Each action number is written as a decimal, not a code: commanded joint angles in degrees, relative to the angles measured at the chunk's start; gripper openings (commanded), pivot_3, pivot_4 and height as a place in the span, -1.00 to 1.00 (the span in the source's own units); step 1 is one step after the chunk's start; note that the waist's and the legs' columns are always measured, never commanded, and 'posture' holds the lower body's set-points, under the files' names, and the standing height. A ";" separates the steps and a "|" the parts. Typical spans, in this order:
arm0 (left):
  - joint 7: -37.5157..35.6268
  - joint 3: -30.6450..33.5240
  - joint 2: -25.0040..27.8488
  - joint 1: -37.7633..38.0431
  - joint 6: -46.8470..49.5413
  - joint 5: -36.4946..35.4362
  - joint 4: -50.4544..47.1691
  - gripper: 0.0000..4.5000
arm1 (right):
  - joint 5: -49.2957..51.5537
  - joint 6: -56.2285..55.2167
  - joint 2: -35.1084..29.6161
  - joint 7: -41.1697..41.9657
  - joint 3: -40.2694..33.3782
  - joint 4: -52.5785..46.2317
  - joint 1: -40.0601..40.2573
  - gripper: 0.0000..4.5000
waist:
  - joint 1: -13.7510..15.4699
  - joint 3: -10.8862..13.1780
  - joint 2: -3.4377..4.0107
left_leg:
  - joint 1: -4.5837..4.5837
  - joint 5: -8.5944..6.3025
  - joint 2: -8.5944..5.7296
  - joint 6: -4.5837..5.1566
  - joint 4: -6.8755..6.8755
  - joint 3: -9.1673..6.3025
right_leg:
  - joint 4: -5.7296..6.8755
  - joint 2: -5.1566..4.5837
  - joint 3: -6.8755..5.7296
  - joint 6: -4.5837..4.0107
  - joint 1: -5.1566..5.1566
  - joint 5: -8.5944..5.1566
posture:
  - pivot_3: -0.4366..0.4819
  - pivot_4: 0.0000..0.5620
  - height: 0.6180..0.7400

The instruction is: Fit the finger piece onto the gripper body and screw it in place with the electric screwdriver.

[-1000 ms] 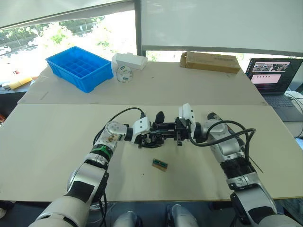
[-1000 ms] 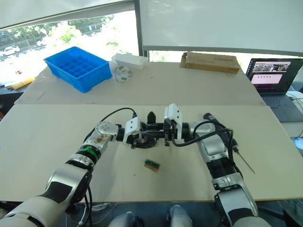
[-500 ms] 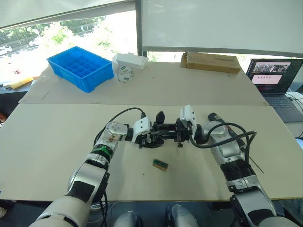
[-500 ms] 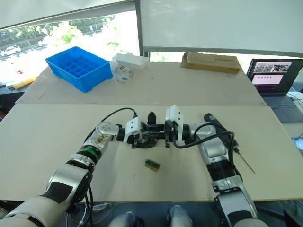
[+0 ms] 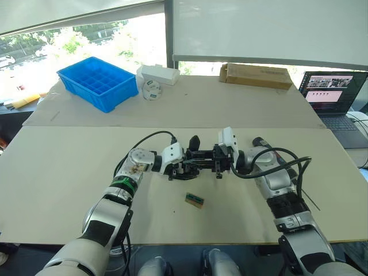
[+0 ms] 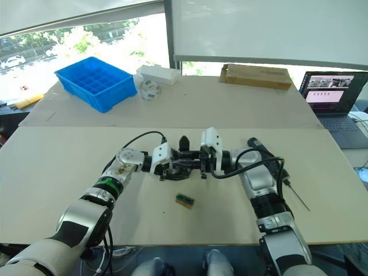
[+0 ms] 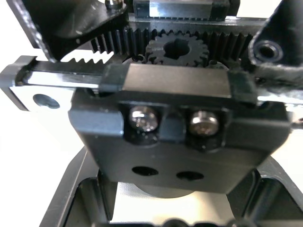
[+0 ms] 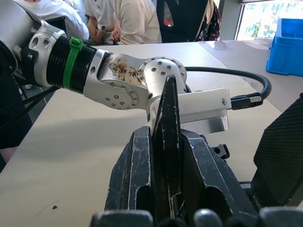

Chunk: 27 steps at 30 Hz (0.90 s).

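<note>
We hold the gripper body over the table in our left gripper, and our right gripper is closed on the finger piece beside it.

— Can you make out the grip at mid-table?

— No. The left gripper and right gripper crowd the gripper body, so you cannot tell whose fingers touch it.

— And the electric screwdriver?

— Your right arm covers most of it; its bit is visible. The laptop is cut off by the edge.
</note>
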 commanded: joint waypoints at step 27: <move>0.96 0.62 0.06 -1.69 -2.25 0.73 -0.19 0.05 | -6.98 8.17 2.32 -5.47 3.22 11.89 -1.87 -0.84 | -0.95 -0.24 0.06 | 0.24 0.01 0.05 -0.02 0.03 0.07 | -0.01 -0.03 0.15 -0.07 0.08 0.03 | -0.05 -0.47 0.97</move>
